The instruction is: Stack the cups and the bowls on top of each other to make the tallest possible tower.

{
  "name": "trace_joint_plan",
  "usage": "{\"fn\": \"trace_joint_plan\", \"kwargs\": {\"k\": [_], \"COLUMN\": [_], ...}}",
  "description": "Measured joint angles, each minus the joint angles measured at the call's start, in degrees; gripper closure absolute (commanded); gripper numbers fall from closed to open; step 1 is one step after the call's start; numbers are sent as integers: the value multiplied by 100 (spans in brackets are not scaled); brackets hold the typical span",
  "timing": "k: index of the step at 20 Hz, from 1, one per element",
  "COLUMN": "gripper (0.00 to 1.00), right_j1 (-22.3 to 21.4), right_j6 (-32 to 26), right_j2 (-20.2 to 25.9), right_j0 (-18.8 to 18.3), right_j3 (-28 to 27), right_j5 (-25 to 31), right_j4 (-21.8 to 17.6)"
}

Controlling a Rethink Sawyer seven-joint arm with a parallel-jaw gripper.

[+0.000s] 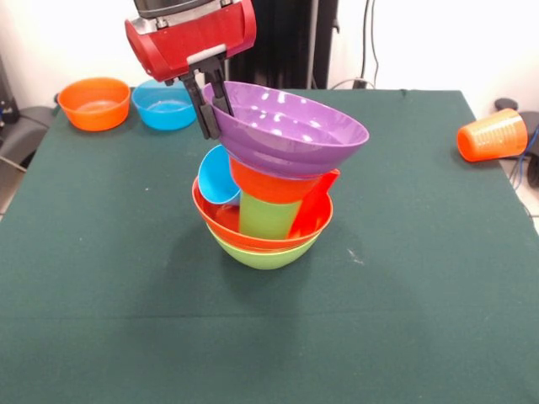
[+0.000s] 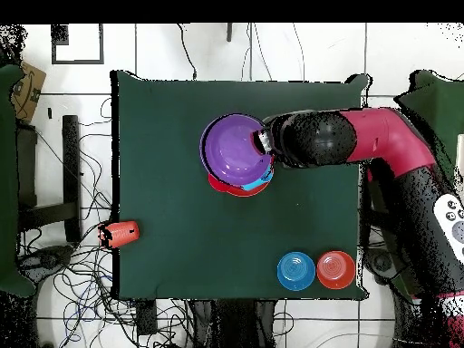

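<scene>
On the left of the front view, a small orange bowl (image 1: pixel 94 103) and a small blue bowl (image 1: pixel 164 104) sit side by side at the far edge of the green surface (image 1: pixel 101 278), well apart from the pile.

In the middle stands the tower (image 1: pixel 268 202). A large lime green bowl (image 1: pixel 263 255) is at the bottom, and a large orange-red bowl (image 1: pixel 221 220) sits inside it. In that bowl are a light blue cup (image 1: pixel 217 177), a lime green cup (image 1: pixel 268 216) and a red cup (image 1: pixel 313 206). Another small orange bowl (image 1: pixel 269 183) rests on the cups. A large purple bowl (image 1: pixel 290 128) is on top, tilted down toward the right.

The red arm's jaws (image 1: pixel 209 103) come down from above and are clamped on the purple bowl's left rim, though the far finger is partly hidden by the bowl.

Far right, an orange cup (image 1: pixel 493 135) lies on its side at the edge of the surface.
</scene>
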Motion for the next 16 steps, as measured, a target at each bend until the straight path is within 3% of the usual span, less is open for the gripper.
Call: {"fn": "trace_joint_plan", "kwargs": {"k": [16], "gripper": [100], "right_j1": [-4], "right_j6": [0], "right_j2": [-89], "right_j0": [3], "right_j3": [74], "right_j5": [0], "right_j4": [-1]}}
